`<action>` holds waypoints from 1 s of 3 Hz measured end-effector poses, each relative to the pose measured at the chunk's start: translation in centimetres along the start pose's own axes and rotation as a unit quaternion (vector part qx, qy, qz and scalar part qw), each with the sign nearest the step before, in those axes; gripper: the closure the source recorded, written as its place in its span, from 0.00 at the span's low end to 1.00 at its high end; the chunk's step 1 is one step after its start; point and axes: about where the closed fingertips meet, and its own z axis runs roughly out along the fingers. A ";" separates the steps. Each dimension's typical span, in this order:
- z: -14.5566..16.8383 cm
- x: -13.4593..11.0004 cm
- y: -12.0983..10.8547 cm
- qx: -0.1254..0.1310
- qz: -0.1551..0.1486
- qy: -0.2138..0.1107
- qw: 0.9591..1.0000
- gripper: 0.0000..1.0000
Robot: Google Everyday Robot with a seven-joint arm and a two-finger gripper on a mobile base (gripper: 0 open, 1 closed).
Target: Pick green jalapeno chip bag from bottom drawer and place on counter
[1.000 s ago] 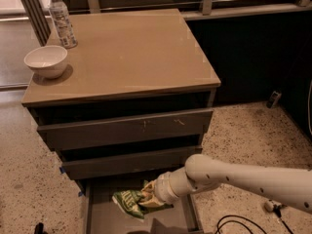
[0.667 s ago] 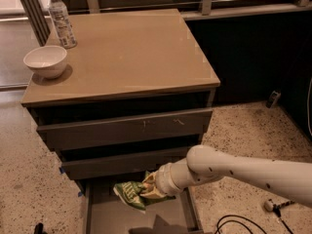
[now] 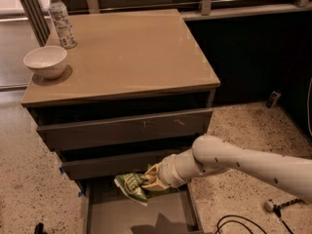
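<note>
Here, the hand (image 3: 153, 178) sits low in the frame, just left of centre, at the end of a white arm (image 3: 243, 161) that reaches in from the lower right edge. Its fingers are closed on the right end of the bag (image 3: 129, 185), pinching the crumpled green foil between them. The bag hangs out to the left of the hand, creased and sagging, with white lettering showing on its green face. It is held off the floor of the bottom drawer (image 3: 141, 217), just in front of the lower edge of the middle drawer (image 3: 105, 165).

The bottom drawer is pulled out toward the bottom of the frame. Its grey floor is bare under the bag, apart from a dark shadow near the lower edge. Its left wall runs down the lower left.

Above the hand, the middle drawer and the top drawer (image 3: 122, 129) show flat grey-brown fronts, each with a dark gap over it. The tan table (image 3: 136, 52) fills the upper middle of the frame, smooth and slightly glossy. A white bowl (image 3: 45, 61) stands near its left edge, and a clear plastic bottle (image 3: 61, 20) stands upright just behind the bowl, at the upper left corner.

Speckled floor (image 3: 29, 194) spreads on both sides of the cabinet. A dark cable (image 3: 233, 224) curls at the lower right, under the arm.
</note>
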 end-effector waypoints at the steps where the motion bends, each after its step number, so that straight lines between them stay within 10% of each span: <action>1: -7.6 -7.7 -1.9 0.012 0.013 -0.036 0.999 1.00; 3: -18.6 -19.8 -2.9 0.003 0.003 -0.051 0.999 1.00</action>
